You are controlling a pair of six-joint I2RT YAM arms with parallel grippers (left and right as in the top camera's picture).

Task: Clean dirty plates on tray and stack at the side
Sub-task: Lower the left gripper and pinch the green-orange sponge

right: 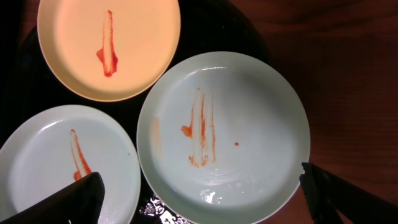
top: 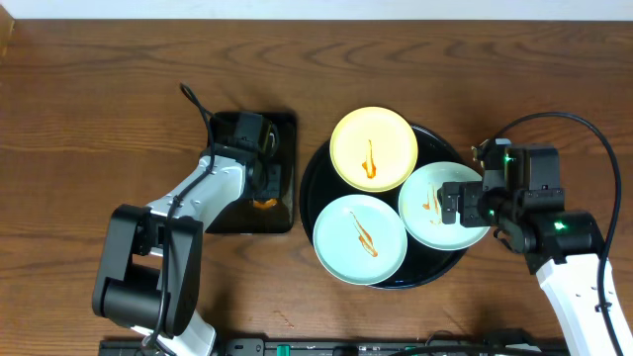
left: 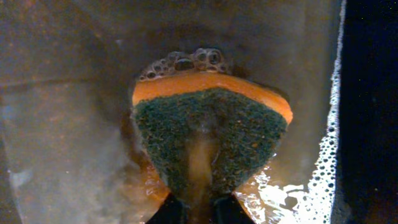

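On the tray (top: 315, 173), the yellow plate (top: 373, 148) sat at 12 o'clock, one mint plate (top: 360, 237) at 7, another (top: 440, 205) at 3. The right gripper (right: 205, 196) hovered over the 3 o'clock plate, jaws apart. The left gripper (left: 199, 211) clamped a sponge (left: 211, 134).

**Left wrist view:** the sponge (left: 211, 134) tapers down between the fingers of the left hand (left: 198, 213), which the frame's lower edge cuts off.

**Right wrist view:** the yellow plate (right: 109, 46) is cropped at the top. The left mint plate (right: 50, 158) is cropped at left and bottom, and a finger (right: 71, 202) overlaps it.

**Overhead:** the round tray (top: 315, 173) is mostly covered by plates.
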